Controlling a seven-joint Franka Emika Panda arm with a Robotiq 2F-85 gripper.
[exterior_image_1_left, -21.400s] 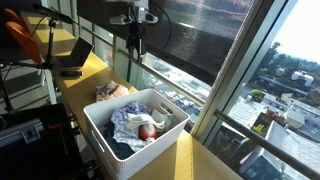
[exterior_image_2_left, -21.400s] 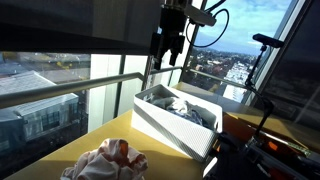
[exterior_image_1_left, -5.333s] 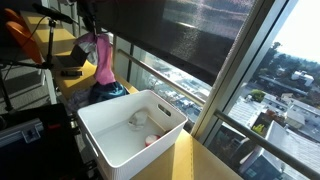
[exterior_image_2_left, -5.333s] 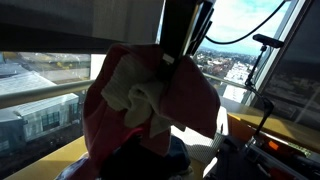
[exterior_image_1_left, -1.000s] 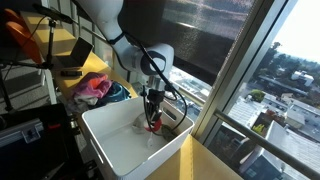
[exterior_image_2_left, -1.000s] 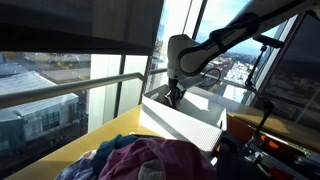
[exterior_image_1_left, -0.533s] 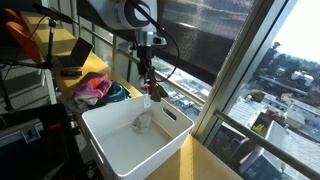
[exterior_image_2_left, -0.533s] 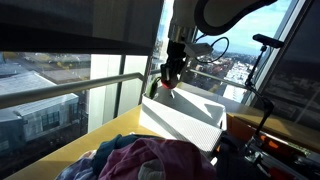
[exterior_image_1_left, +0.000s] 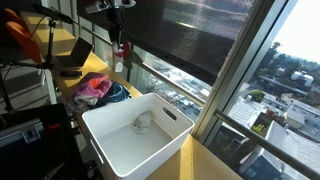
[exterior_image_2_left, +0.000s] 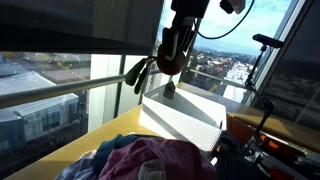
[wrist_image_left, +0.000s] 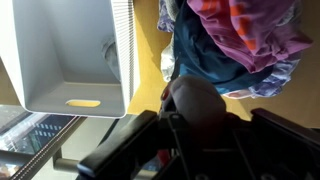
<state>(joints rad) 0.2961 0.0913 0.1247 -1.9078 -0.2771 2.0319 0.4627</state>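
Note:
My gripper (exterior_image_1_left: 122, 52) hangs high in the air, shut on a small reddish-grey soft toy (exterior_image_2_left: 168, 62) whose ends dangle below the fingers. In the wrist view the toy (wrist_image_left: 195, 95) bulges between the two dark fingers of the gripper (wrist_image_left: 200, 122). Below lies a pile of pink, red and blue clothes (exterior_image_1_left: 98, 89) on the yellow counter, which also shows in the wrist view (wrist_image_left: 240, 40). The white bin (exterior_image_1_left: 105, 140) stands beside the pile, with one small pale item (exterior_image_1_left: 143, 122) left inside it.
A metal railing (exterior_image_2_left: 60, 92) and large windows run along the counter's far side. A laptop (exterior_image_1_left: 72, 58) sits on the counter beyond the pile. Black equipment and cables (exterior_image_1_left: 25, 125) stand beside the counter. Bare yellow counter (exterior_image_1_left: 205, 160) shows past the bin.
The gripper has lifted out of the white bin with the small soft toy and moved up and across towards the clothes pile.

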